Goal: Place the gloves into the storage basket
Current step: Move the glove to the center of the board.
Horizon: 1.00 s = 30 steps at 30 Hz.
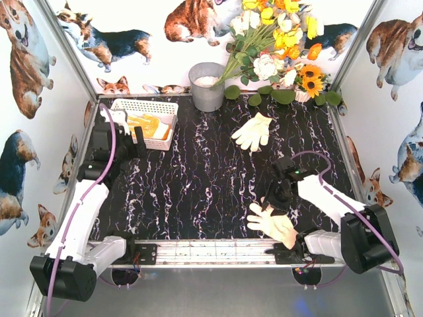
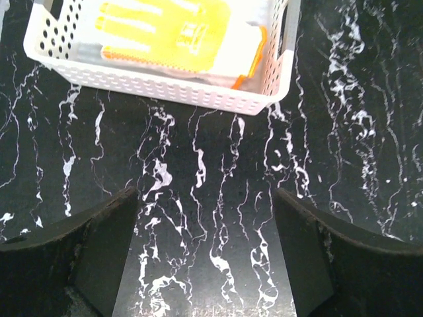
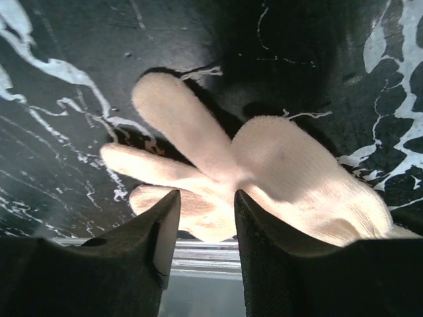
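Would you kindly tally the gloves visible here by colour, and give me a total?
Yellow glove, in the basket: 1
Cream-white glove, on the table: 1
Peach glove, at the right end effector: 1
Total: 3 seen clearly; more may lie beneath the yellow one.

My table (image 1: 198, 178) was black, veined white. On it stood a basket (image 1: 142, 105) far left, a bucket (image 1: 207, 92) behind, and flowers (image 1: 277, 39) far right. A cream glove (image 1: 252, 132) lay mid-table, a peach glove (image 1: 272, 223) at the near edge.

A grey bucket (image 1: 207, 89), perhaps holding something white, stands beside flowers (image 1: 277, 39) on the black marbled table (image 1: 198, 185).
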Tool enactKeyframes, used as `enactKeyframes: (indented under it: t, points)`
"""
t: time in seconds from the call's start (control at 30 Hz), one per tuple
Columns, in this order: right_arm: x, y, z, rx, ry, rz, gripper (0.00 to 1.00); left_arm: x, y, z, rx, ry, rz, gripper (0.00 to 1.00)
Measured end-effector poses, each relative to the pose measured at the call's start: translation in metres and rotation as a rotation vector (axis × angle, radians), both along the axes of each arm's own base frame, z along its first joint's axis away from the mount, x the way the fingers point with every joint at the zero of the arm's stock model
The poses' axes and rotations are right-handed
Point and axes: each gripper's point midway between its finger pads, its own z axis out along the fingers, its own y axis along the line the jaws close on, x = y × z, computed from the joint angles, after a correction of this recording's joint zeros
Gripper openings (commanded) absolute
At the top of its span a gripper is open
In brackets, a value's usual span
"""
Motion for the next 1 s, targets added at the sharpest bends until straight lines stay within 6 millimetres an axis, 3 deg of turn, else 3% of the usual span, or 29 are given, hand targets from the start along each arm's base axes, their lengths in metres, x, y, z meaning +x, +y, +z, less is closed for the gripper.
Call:
enactKeyframes:
  t: [0.17, 0.3, 0.6, 0.77, 0.87, 1.0]
  points:
    - [-0.008, 0.005, -0.014, 0.014, 0.043, -0.027, 0.37, -0.009, 0.004, -0.021, 0.026, 0.026, 0.001, 0.77]
    - [-0.003, 0.02, -0.015, 0.084, 0.045, -0.05, 0.35, -0.014, 0.007, -0.027, 0.038, 0.024, 0.009, 0.77]
    - [0.026, 0.088, -0.011, 0.275, -0.033, -0.066, 0.35, -0.007, -0.001, -0.02, 0.019, -0.02, -0.034, 0.76]
    - [0.066, 0.122, -0.008, 0.309, -0.115, -0.057, 0.36, -0.005, -0.036, -0.026, -0.056, -0.023, -0.15, 0.74]
    - [0.093, 0.134, -0.005, 0.309, -0.163, -0.041, 0.39, -0.01, -0.077, -0.036, -0.112, -0.004, -0.25, 0.73]
    - [0.107, 0.136, 0.001, 0.297, -0.212, 0.01, 0.51, -0.033, -0.138, -0.058, -0.228, 0.046, -0.37, 0.7]
